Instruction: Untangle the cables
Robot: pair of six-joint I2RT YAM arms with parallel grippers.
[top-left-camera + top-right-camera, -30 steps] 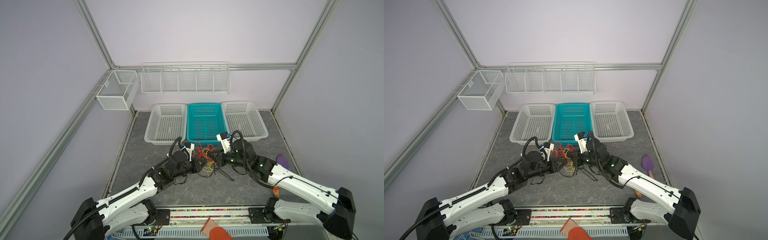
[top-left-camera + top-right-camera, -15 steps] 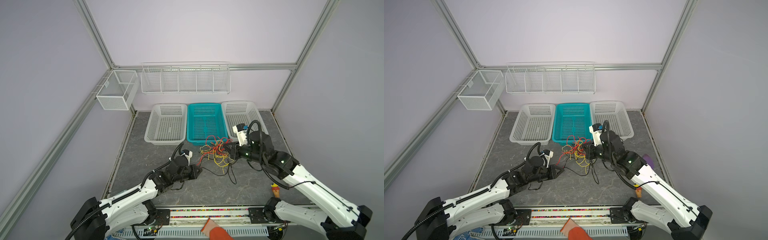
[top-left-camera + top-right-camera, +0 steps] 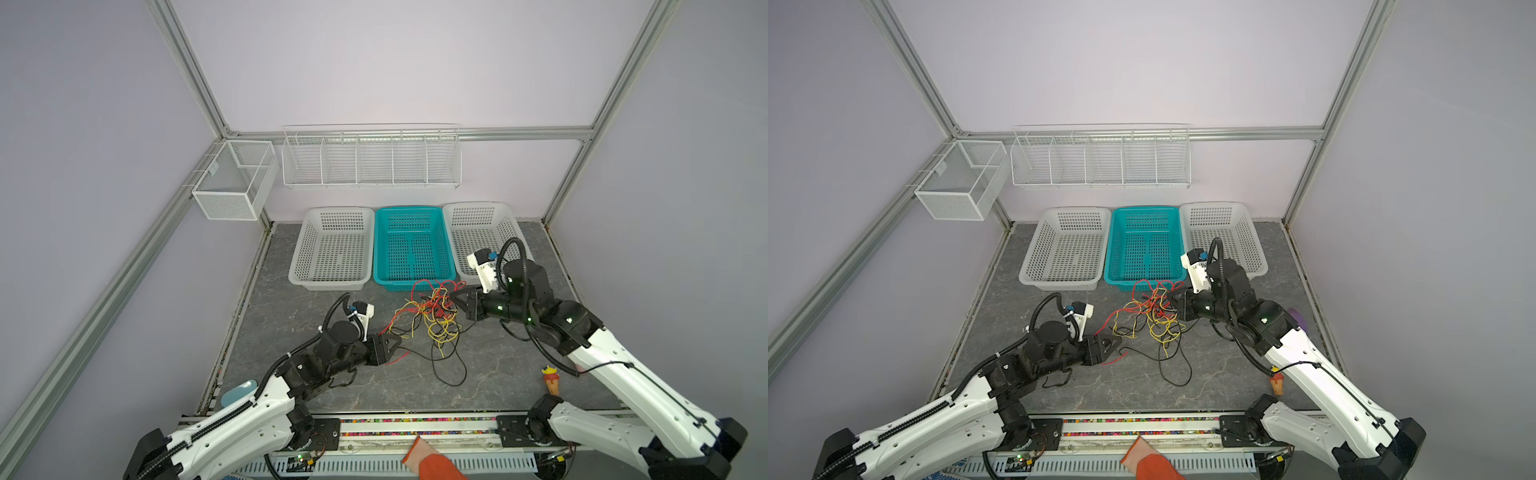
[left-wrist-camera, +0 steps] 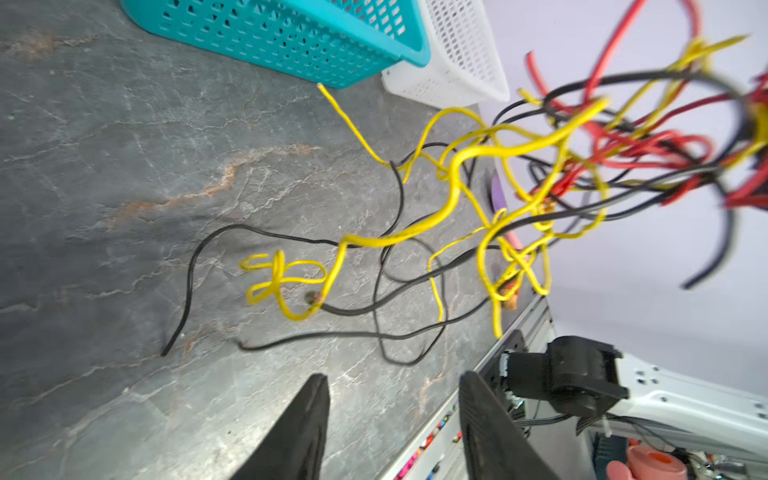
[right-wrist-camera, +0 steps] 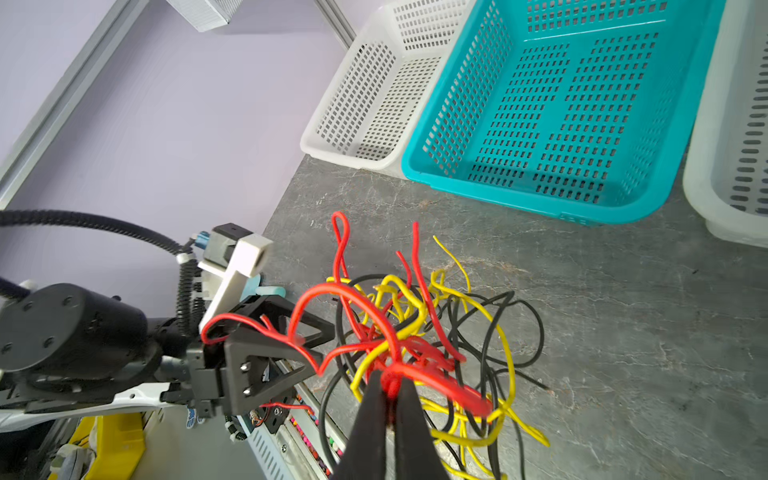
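The cables [image 3: 434, 318], a red, yellow and black tangle, hang partly lifted over the desk [image 3: 316, 307] just in front of the teal basket [image 3: 411, 245], with black ends trailing on the surface. The right fingers [image 5: 370, 415] are clenched on a red strand in the knot. The left fingers [image 4: 299, 428] stand apart, released and holding nothing, near the tangle.

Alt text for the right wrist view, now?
The right gripper is shut on the cables, a red, yellow and black tangle over a grey table. The left gripper stands open beside it; a teal basket and a white basket sit beyond.
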